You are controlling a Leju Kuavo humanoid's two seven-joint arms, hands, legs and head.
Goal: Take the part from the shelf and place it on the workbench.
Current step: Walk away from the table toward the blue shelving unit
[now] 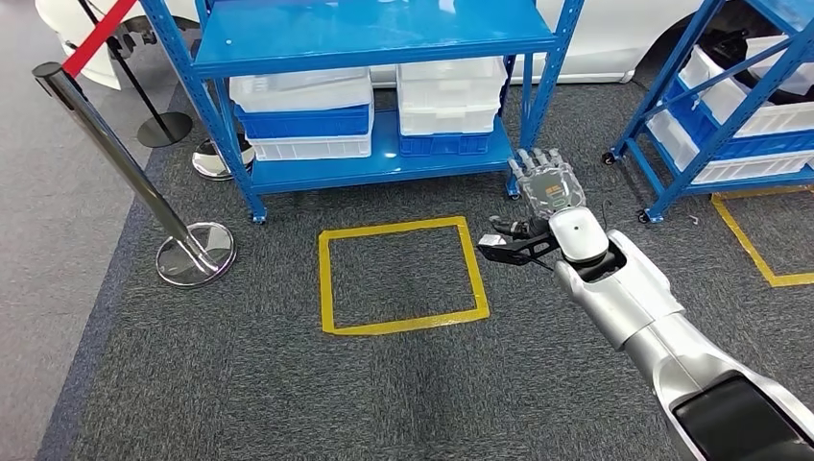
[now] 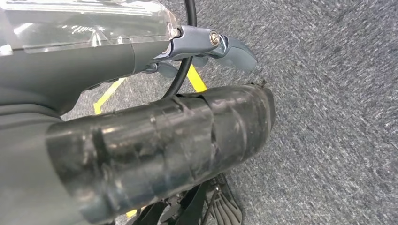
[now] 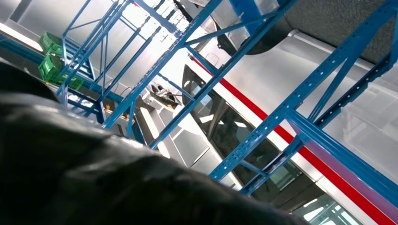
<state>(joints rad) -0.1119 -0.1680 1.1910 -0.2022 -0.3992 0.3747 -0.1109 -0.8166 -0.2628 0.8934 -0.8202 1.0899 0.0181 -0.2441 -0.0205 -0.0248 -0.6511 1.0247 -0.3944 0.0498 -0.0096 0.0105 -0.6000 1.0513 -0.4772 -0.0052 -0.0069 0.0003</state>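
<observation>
The blue shelf [image 1: 384, 38] stands ahead on the carpet. White bins [image 1: 451, 91] and two blue bins [image 1: 302, 121] are stacked on its lower level, and I cannot make out any part inside them. My right hand [image 1: 549, 187] reaches out low in front of the shelf's right post, fingers stretched toward it, holding nothing. In the right wrist view it is a dark blur [image 3: 94, 168] under blue shelf beams [image 3: 263, 126]. My left hand [image 2: 141, 122] hangs over the grey carpet with its fingers apart and nothing in it.
A yellow taped square [image 1: 401, 227] marks the floor before the shelf. A second blue shelf [image 1: 730, 106] with white bins stands to the right. A chrome stanchion [image 1: 125, 163] with a red belt stands at the left. A white car is parked behind the shelves.
</observation>
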